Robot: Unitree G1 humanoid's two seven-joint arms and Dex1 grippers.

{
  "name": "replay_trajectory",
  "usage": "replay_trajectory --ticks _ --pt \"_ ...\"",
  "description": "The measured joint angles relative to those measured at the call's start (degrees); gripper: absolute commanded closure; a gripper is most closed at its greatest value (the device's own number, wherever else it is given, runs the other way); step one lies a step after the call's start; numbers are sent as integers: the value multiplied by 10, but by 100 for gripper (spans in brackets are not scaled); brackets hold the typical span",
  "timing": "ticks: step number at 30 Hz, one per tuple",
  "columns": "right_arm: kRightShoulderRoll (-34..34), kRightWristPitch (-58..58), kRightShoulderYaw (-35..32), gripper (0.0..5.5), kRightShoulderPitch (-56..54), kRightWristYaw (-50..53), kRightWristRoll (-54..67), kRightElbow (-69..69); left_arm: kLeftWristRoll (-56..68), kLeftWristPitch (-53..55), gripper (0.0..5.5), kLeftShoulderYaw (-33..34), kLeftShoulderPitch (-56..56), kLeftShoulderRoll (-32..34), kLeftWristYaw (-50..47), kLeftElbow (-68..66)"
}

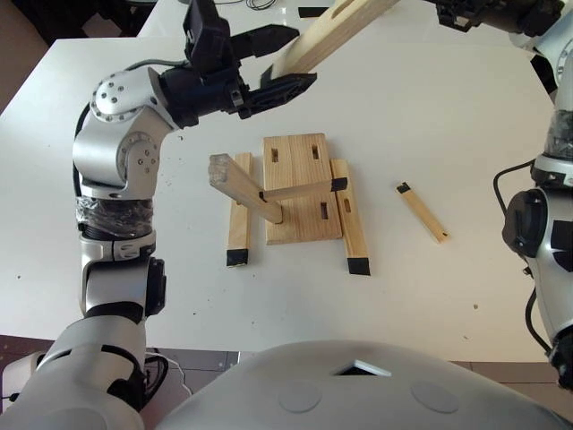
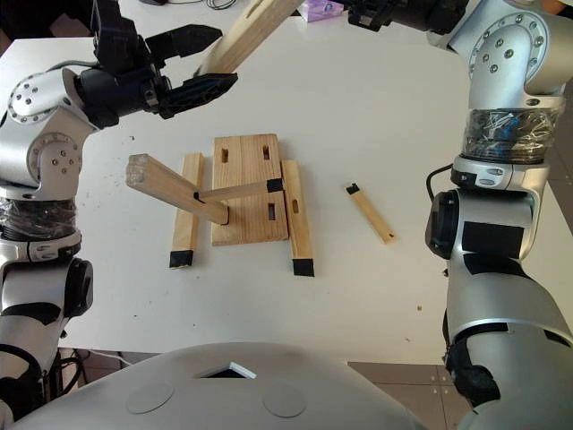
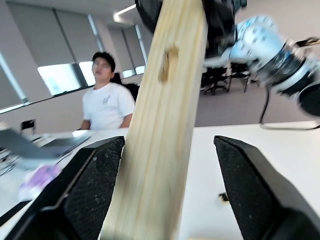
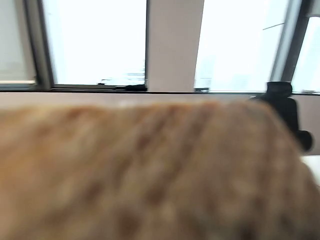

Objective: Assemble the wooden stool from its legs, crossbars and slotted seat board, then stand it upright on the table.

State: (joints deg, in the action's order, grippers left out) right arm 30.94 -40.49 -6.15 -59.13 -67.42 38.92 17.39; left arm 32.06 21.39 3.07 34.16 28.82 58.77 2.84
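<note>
A wooden leg [image 1: 333,29] hangs slanted in the air over the far side of the table. My left gripper [image 1: 302,56] is open, with a finger on each side of the leg's lower part, one black pad [image 3: 97,192] close against the wood. My right gripper [image 2: 369,15] holds the leg's far end. The slotted seat board [image 1: 300,159] lies flat mid-table. One leg [image 1: 238,179] stands in it, tilted, with a crossbar [image 1: 300,189] joined to it. Two more legs [image 1: 239,228] [image 1: 352,224] lie along the board's sides. A loose crossbar [image 1: 422,213] lies to the right.
The white table [image 1: 430,296] has open surface to the right of the loose crossbar and along its near edge. A small purple object [image 2: 318,9] sits at the far edge, and a laptop [image 3: 30,142] rests on a table behind.
</note>
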Motion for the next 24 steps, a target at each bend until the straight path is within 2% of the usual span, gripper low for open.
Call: replay_trajectory --ticks 4,6,10,14,18,24 --pt "28 49 6 341 9 8 -58 37 -5 -17 220 61 -40 1 -63 2" --pt "59 76 16 341 49 -15 -85 41 2 -21 220 106 -77 -2 -109 19" --pt "98 99 31 341 134 -63 -111 37 48 -21 220 196 -135 -63 -243 69" --pt "119 89 38 341 170 -103 -101 -33 116 -15 220 248 -145 -130 -369 108" --pt "140 73 40 341 215 -129 -84 -117 155 -5 220 271 -152 -165 -459 128" --pt "148 30 38 341 259 -133 -49 -196 172 4 220 272 -178 -167 -493 135"
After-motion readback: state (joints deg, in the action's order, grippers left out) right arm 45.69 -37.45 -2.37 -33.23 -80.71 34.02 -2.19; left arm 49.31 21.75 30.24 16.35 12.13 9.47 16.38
